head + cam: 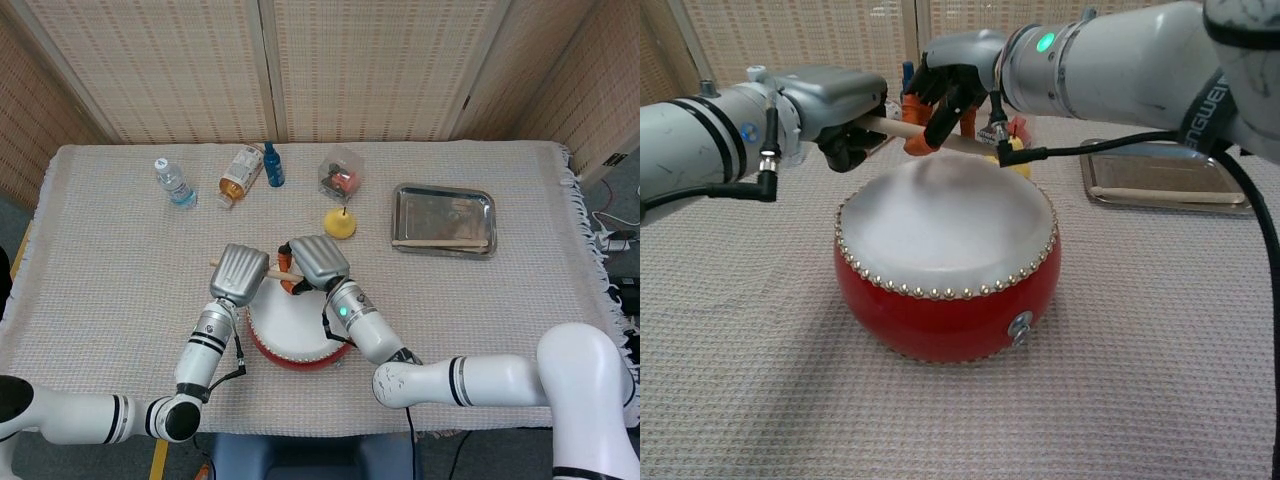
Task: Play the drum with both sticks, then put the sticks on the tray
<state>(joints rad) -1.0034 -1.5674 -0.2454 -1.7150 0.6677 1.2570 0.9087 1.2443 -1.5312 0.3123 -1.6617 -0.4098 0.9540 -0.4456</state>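
Observation:
The red drum (298,335) (945,245) with its white skin sits at the near middle of the table. Over its far edge my left hand (240,272) (840,108) grips a wooden drumstick (965,143) that points to the right. My right hand (315,262) (948,88) is right beside it, its orange-tipped fingers curled over and in front of the same stick. The stick's butt end pokes out left of my left hand in the head view. A second drumstick (440,242) (1165,194) lies in the metal tray (410,200) (1110,160) at the right.
Along the far side stand a water bottle (174,183), a tipped tea bottle (238,173), a blue bottle (272,165) and a clear box (341,173). A yellow fruit-like object (340,223) lies between the drum and the tray.

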